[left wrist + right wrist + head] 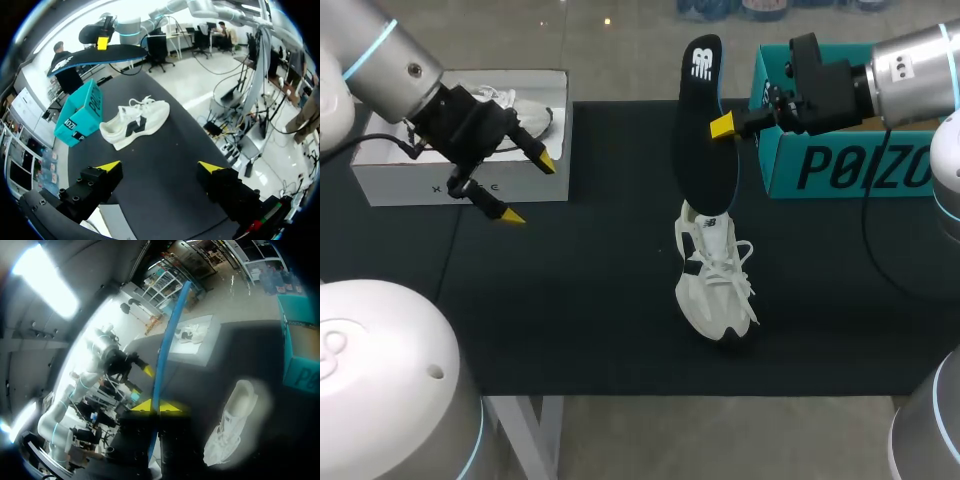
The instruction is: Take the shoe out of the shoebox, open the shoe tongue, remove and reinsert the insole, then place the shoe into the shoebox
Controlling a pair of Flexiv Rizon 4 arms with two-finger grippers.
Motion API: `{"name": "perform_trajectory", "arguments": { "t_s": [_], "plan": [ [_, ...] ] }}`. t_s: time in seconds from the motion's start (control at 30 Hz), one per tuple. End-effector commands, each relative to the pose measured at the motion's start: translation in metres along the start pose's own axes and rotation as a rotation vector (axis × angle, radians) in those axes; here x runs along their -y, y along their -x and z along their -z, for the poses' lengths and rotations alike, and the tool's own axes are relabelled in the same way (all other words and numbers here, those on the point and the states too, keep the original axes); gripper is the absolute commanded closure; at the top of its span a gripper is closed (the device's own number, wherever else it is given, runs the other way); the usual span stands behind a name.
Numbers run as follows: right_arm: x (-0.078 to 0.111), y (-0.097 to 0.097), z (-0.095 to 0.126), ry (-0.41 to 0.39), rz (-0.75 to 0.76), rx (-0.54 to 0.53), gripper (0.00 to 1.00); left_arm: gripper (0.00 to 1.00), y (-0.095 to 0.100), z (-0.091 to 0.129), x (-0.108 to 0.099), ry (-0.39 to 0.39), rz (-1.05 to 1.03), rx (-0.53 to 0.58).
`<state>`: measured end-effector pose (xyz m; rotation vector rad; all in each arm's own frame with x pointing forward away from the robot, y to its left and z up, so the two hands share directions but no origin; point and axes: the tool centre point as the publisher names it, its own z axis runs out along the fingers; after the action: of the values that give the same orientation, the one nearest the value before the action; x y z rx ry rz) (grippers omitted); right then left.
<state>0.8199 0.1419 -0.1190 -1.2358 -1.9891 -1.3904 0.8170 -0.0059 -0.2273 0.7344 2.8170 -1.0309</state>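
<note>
Laced white shoe (713, 285), thin black insole (705, 130) in right gripper (157, 407)

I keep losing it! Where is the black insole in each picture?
Head view: the insole stands upright above the white shoe, held by the right gripper.
Left wrist view: the insole is far ahead, above the white shoe.
Right wrist view: a thin blue edge in the right gripper.
Shared landmark: the white shoe.
</note>
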Motion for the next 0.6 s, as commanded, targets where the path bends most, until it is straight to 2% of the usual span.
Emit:
{"name": "perform_trajectory", "arguments": {
  "t_s": [0.03,0.37,0.6],
  "plan": [
    [-0.009,0.018,-0.004,-0.032,-0.008,0.03,1.0,0.0,0.001,0.0,0.0,0.002,0.0,-0.003],
    [-0.034,0.083,-0.023,-0.055,0.037,0.029,1.0,0.0,0.001,0.0,0.0,0.002,0.0,-0.003],
    [-0.039,0.12,-0.036,-0.02,0.061,-0.059,1.0,0.0,0.001,0.0,0.0,0.002,0.0,-0.003]
  ]
}}
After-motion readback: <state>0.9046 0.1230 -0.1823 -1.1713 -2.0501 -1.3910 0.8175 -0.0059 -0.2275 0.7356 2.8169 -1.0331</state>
